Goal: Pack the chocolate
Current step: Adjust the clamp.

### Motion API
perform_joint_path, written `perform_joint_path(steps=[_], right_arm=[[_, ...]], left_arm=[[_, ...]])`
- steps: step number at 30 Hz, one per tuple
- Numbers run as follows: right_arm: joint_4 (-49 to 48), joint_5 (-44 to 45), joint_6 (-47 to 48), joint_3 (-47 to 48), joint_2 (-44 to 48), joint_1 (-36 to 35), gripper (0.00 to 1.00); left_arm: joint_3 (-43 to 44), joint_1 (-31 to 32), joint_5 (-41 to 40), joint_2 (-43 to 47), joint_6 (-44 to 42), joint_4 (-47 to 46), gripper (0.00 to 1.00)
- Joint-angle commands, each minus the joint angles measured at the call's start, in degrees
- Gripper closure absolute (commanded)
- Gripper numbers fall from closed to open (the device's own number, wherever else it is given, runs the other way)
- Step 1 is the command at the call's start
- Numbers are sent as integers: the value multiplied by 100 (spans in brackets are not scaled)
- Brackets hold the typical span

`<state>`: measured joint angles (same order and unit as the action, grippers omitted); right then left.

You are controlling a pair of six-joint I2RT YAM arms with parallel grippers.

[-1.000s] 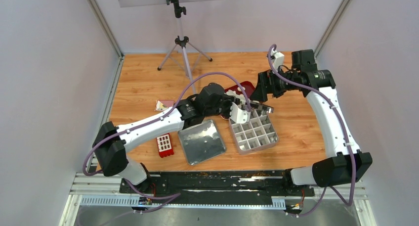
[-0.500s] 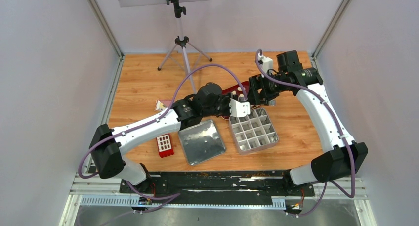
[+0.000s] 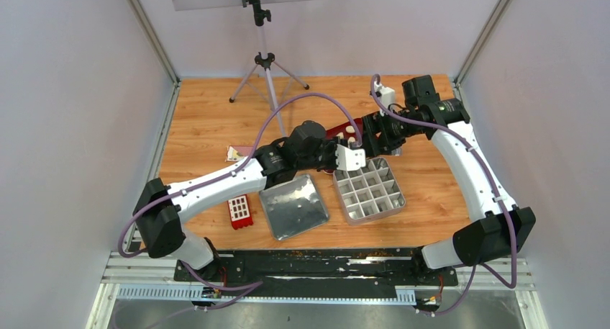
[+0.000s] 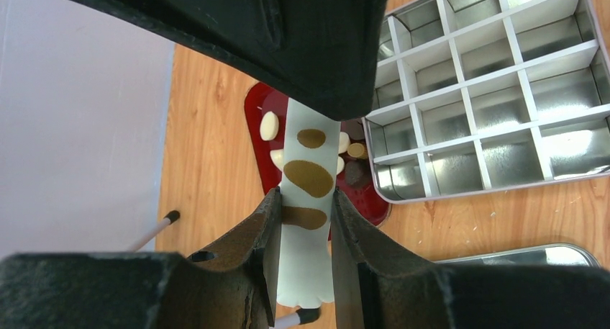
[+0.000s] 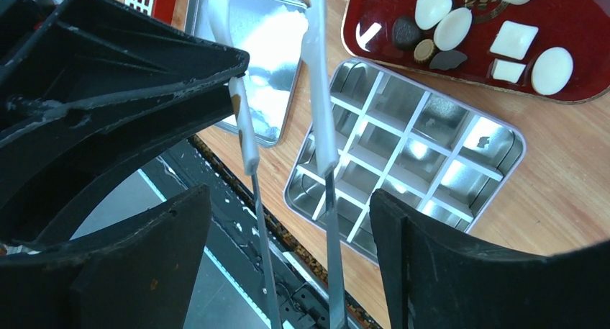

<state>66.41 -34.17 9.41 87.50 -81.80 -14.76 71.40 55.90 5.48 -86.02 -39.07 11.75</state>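
Where the wooden table [image 3: 208, 120] spreads between pale walls, the left arm [image 3: 216, 185] and the right arm [image 3: 475, 163] bend inward and meet just beyond the far edge of a divided metal tin [image 3: 369, 191]. The tin lies open near the table's middle, and every compartment that shows is bare. Its flat lid [image 3: 293, 205] rests just beside the tin on the left arm's side, and a small red block [image 3: 239, 211] stands beyond the lid, farther from the tin. A red tray [image 5: 575, 19] sits close against the tin's far edge, and the chocolate [image 5: 452, 28] lies on it: cream-white and dark brown pieces, round and blocky, none in the tin. The left gripper [image 4: 306, 221] hangs above the tray, pinching the white, brown-spotted tip of a pair of tongs. The right gripper [image 5: 289, 196] hovers over the tin with its fingers spread wide, and the two blades of the same tongs [image 5: 320, 91] stand apart between them, empty. By this showing the packing has not begun: every piece is left to lift across and drop into a cell, and the lid is left to fit.
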Motion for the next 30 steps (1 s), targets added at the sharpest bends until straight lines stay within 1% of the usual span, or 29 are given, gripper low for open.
perform_joint_path(steps=[1, 3, 7, 8, 14, 17, 18, 19, 22, 23, 25, 26, 27, 28, 29, 30], right_arm=[[226, -108, 241, 32, 62, -9, 23], [289, -46, 277, 53, 11, -9, 31], [364, -69, 333, 62, -45, -9, 34], [369, -110, 335, 65, -65, -9, 36], [293, -149, 288, 54, -117, -9, 51], [168, -91, 215, 48, -93, -9, 61], [132, -77, 197, 45, -91, -9, 62], [101, -74, 186, 53, -91, -13, 64], [14, 38, 194, 46, -89, -9, 65], [-6, 112, 230, 59, -94, -7, 66], [-42, 328, 357, 92, -127, 23, 68], [-59, 437, 434, 130, -157, 57, 69], [-76, 547, 504, 172, -191, 108, 70], [-102, 639, 570, 215, -239, 167, 70], [-132, 707, 655, 261, -299, 223, 69], [-144, 805, 749, 317, -381, 262, 66]], left_arm=[[252, -9, -57, -61, 17, -385, 72], [239, -17, -103, -81, -41, -437, 72], [238, -48, -98, -131, -76, -525, 72], [238, -46, -105, -145, -69, -547, 72], [250, -53, -69, -195, -17, -614, 72], [221, -68, -77, -203, 0, -611, 70], [209, -70, -88, -205, 25, -612, 68], [187, -78, -127, -204, 45, -620, 65], [42, -117, -497, -180, 248, -795, 41], [-10, -145, -620, -149, 284, -826, 36], [-174, -264, -916, 29, 368, -819, 30], [-318, -359, -937, 218, 408, -777, 28], [-473, -481, -875, 458, 416, -683, 26], [-674, -608, -748, 705, 407, -545, 21], [-980, -732, -629, 1023, 357, -370, 19], [-1261, -842, -588, 1354, 271, -286, 18]])
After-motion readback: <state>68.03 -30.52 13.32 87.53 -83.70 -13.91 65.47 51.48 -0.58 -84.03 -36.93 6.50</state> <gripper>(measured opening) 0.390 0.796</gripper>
